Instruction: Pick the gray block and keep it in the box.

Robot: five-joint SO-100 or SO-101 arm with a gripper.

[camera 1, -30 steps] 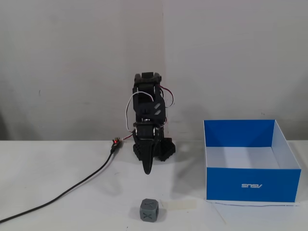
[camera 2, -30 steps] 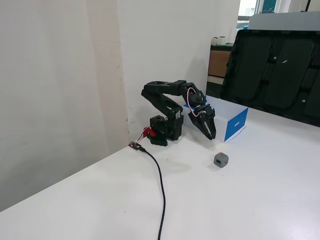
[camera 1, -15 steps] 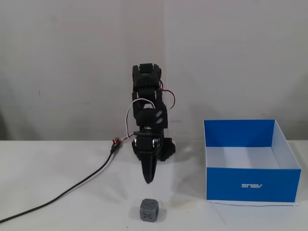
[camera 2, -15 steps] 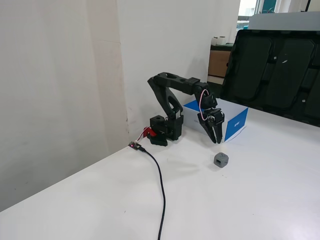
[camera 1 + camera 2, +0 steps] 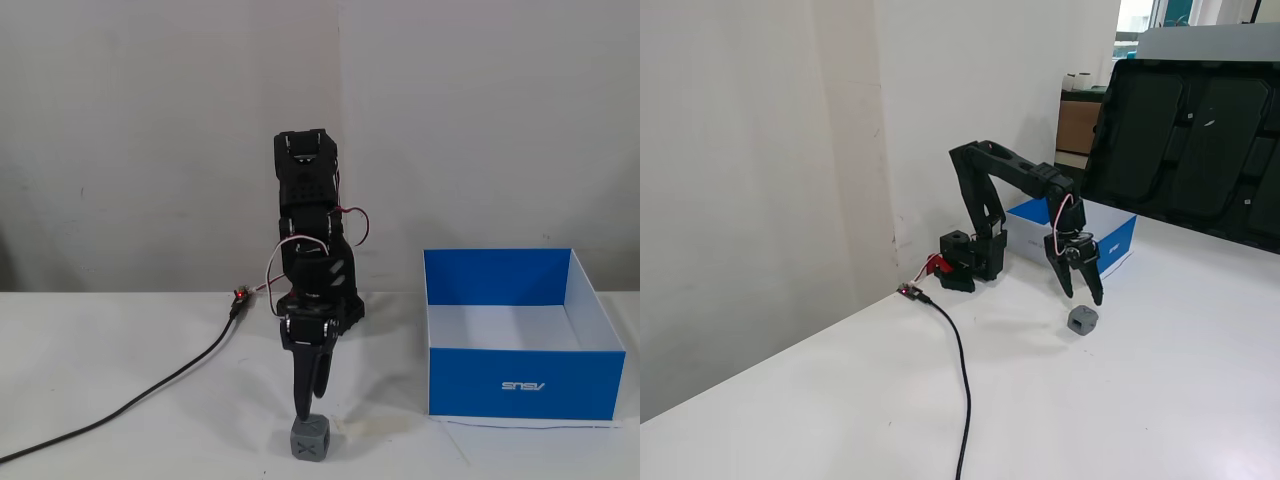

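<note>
Arm reaches fwd & down from its base by the wall, claw [image 5: 306,412] pointing at the desk [image 5: 120,380] right above the gray block [image 5: 310,439]. In a fixed view the claw [image 5: 1084,297] shows its fingers spread apart in a clear V, tips hanging just over the block [image 5: 1081,319]; nothing between them. From the front fixed view the fingers overlap, so the gap doesn't read there & the tip looks like it meets the block's top edge; can't tell if it's actual contact.

Block sits on the desk near the front edge of that view, X mark on the face toward cam. Box [image 5: 520,385] stands well apart to the right in that view, open top, blue outside w/ white logo, white inside, nothing visible in it. In the side view the box [image 5: 1113,246] is behind the arm, partly hidden.

Black cable [image 5: 150,393] runs from the arm base across the desk to lower left.
</note>
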